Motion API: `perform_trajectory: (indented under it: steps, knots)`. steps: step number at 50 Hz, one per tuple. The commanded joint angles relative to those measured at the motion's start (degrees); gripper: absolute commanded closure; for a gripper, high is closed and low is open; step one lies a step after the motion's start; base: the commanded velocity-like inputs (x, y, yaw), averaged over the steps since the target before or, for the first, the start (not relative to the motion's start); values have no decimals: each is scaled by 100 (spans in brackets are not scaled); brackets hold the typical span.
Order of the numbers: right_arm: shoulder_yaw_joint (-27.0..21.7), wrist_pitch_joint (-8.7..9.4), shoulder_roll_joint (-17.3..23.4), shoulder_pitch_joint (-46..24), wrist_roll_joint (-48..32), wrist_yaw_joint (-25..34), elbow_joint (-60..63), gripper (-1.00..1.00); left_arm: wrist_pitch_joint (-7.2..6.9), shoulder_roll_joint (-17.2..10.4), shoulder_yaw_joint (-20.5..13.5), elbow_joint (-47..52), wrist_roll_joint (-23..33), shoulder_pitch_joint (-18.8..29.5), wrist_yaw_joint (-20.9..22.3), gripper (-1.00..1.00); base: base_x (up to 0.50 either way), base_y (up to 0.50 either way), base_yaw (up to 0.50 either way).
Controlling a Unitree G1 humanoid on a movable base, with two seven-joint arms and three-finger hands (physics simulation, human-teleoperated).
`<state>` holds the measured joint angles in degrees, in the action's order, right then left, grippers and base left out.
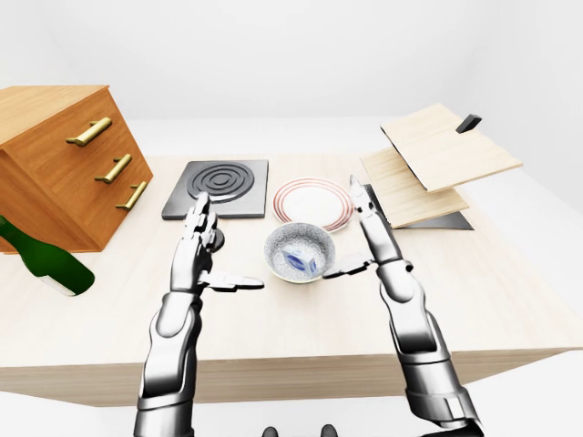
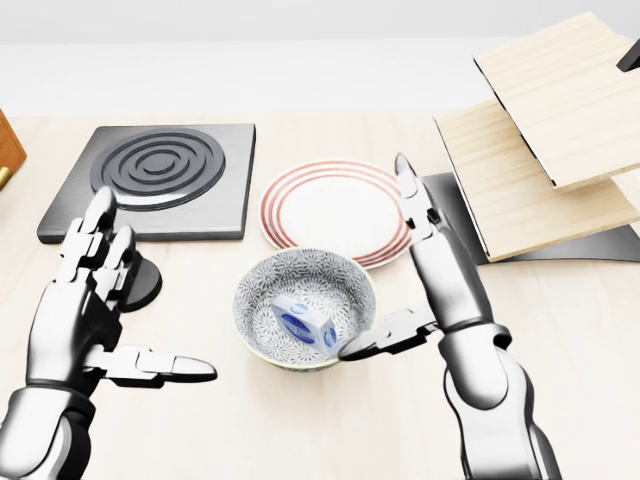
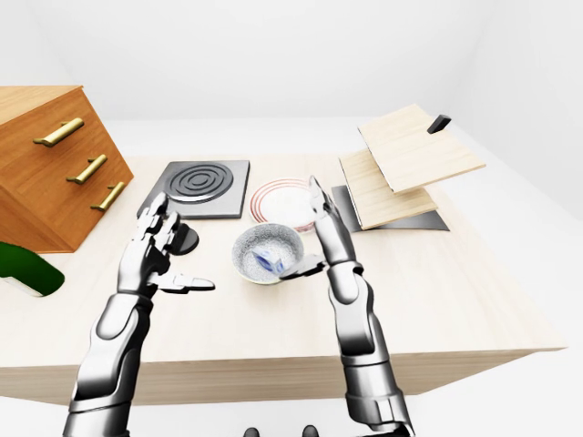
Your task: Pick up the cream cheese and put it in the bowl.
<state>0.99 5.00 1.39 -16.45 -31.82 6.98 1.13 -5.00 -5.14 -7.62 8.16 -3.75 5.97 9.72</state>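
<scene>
Now, by landmark, the bowl:
Cream cheese (image 2: 302,322): lay inside the bowl, tilted on the bottom, free of both hands.
Bowl (image 2: 262,288): patterned, upright on the bench (image 2: 560,330), just below the striped plate (image 2: 310,208) in the head view.
Right hand (image 2: 415,285): stood just right of the bowl, fingers spread apart and pointing up the view, thumb reaching toward the bowl's rim; it gripped nothing.
Left hand (image 2: 95,310): hovered well left of the bowl, fingers apart, thumb pointing toward the bowl, empty.
Step in hand: judged to be the release, with the placement looking complete.
Doing it well: the right hand would best lift straight up and away from the bowl, thumb kept clear of the rim so the bowl is not nudged or tipped.
Farther out: a dark burner plate (image 2: 150,180) up and left of the bowl, slanted wooden boards (image 2: 540,130) up and right, a drawer cabinet (image 1: 55,155) and a green bottle (image 1: 46,259) far left in the left-eye view.
</scene>
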Motion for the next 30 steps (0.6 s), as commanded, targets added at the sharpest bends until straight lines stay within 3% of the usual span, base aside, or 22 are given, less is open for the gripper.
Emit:
perform_trajectory:
  steps: [1,3,5,8,11,17,19,21,30]
  knots:
    - [-361,0,212,532,1463,-374,494,-100,0,-15,-51,332,-21,100,-274,-100,0,0,0]
    - [-435,0,231,518,1640,-497,362,-100,0,-42,-51,473,-161,120,-111,-100,0,0,0]
    - [-493,-109,258,468,1758,-615,235,-100,0,-59,-27,669,-208,81,36,-100,0,0,0]
    - [-562,-373,283,464,1948,-790,278,-100,0,15,-77,1036,-128,112,-161,-100,0,0,0]
    - [-531,-522,259,636,1913,-948,572,-100,0,52,-110,1381,-315,67,-264,-100,0,0,0]
    - [-445,-757,140,958,1717,-1155,1261,-100,0,63,-29,2091,-110,-279,-215,-100,0,0,0]
    - [-457,-480,111,960,1678,-1186,1575,-100,0,85,-58,2333,-198,-365,-102,-100,0,0,0]
    - [-482,-409,120,968,1743,-1186,1719,-100,0,104,-82,2436,-240,-382,-68,-100,0,0,0]
    - [-450,-434,78,1176,1772,-1207,2247,-100,0,81,-249,2518,-371,-279,-176,-100,0,0,0]
